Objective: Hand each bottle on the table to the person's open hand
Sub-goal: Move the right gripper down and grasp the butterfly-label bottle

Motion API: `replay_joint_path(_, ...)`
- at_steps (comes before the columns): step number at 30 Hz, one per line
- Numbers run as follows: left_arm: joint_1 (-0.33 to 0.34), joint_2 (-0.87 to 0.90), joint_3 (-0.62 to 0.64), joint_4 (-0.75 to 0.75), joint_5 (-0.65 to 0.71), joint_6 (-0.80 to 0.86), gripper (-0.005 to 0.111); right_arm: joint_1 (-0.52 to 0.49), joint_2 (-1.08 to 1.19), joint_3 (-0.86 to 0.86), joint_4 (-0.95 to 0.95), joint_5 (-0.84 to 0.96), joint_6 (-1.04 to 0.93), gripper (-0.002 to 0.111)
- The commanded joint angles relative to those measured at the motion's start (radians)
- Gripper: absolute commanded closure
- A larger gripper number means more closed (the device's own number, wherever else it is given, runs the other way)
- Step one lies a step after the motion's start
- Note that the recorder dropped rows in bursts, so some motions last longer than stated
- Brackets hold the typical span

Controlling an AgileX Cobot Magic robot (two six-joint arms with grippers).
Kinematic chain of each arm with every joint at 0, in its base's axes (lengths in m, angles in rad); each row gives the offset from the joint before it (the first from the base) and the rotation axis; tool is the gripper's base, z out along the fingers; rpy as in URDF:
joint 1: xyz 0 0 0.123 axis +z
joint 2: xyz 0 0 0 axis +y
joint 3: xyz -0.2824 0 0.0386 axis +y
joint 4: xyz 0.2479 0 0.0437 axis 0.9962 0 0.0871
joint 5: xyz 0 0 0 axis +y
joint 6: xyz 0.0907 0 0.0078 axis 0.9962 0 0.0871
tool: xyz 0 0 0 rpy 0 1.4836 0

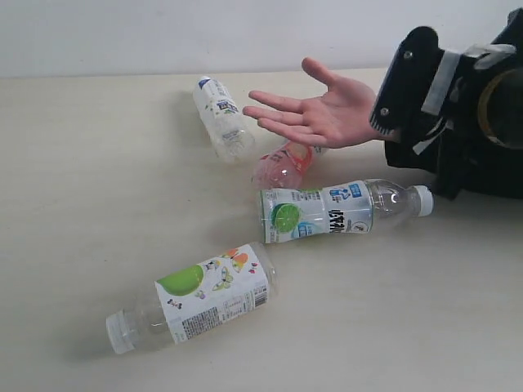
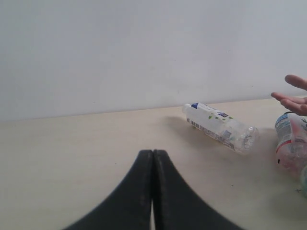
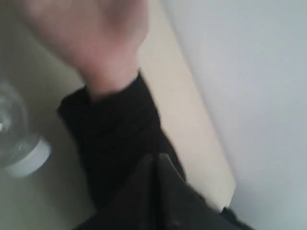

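Four bottles lie on the cream table (image 1: pixel 82 188). The green-apple bottle (image 1: pixel 196 298) is nearest the front. The lime-label bottle (image 1: pixel 343 209) with white cap (image 3: pixel 29 160) lies mid-right. The pink bottle (image 1: pixel 282 166) rests under the person's open hand (image 1: pixel 323 114). Farthest back is the blue-capped bottle (image 1: pixel 221 118), also shown as bottle (image 2: pixel 219 126). My right gripper (image 1: pixel 392 122) hovers shut and empty beside the hand's wrist, over the black sleeve (image 3: pixel 115 134). My left gripper (image 2: pixel 153 154) is shut and empty above bare table, out of the exterior view.
A pale wall (image 1: pixel 163 33) rises behind the table's far edge. The right arm's black body (image 1: pixel 482 114) fills the upper right. The table's left edge carries no objects.
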Motion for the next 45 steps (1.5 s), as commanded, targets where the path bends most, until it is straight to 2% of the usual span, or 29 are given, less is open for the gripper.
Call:
replay_joint_path(1,-0.004,-0.006,0.004,-0.008,-0.01,0.002,0.107,0.008,0.087,-0.145,0.601,0.229,-0.675,0.108)
replay_joint_path(3,-0.004,-0.006,0.004,-0.008,-0.01,0.002,0.107,0.008,0.097,-0.193,0.853,0.278,-0.915,0.108)
replay_joint_path(6,-0.004,-0.006,0.004,-0.008,-0.01,0.002,0.107,0.008,0.09,-0.23,1.2,0.287,-1.149,0.108)
replay_joint_path(9,-0.004,-0.006,0.004,-0.008,-0.01,0.002,0.107,0.037,0.075,-0.237,1.431,0.287,-1.324,0.103)
replay_joint_path(11,-0.004,-0.006,0.004,-0.008,-0.01,0.002,0.107,0.069,0.075,-0.237,1.481,0.269,-1.352,0.098)
replay_joint_path(14,-0.004,-0.006,0.004,-0.008,-0.01,0.002,0.107,0.14,0.085,-0.237,1.486,0.224,-1.35,0.086)
replay_joint_path(19,-0.004,-0.006,0.004,-0.008,-0.01,0.002,0.107,0.233,0.128,-0.237,1.445,0.136,-1.35,0.058)
replay_joint_path(22,-0.004,-0.006,0.004,-0.008,-0.01,0.002,0.107,0.28,0.153,-0.237,1.409,0.02,-1.35,0.044)
replay_joint_path(27,-0.004,-0.006,0.004,-0.008,-0.01,0.002,0.107,0.334,0.202,-0.237,1.409,-0.158,-1.374,0.041)
replay_joint_path(32,-0.004,-0.006,0.004,-0.008,-0.01,0.002,0.107,0.362,0.28,-0.237,1.386,-0.233,-1.393,0.028)
replay_joint_path(45,-0.004,-0.006,0.004,-0.008,-0.01,0.002,0.107,0.37,0.397,-0.267,1.337,-0.239,-1.393,0.028)
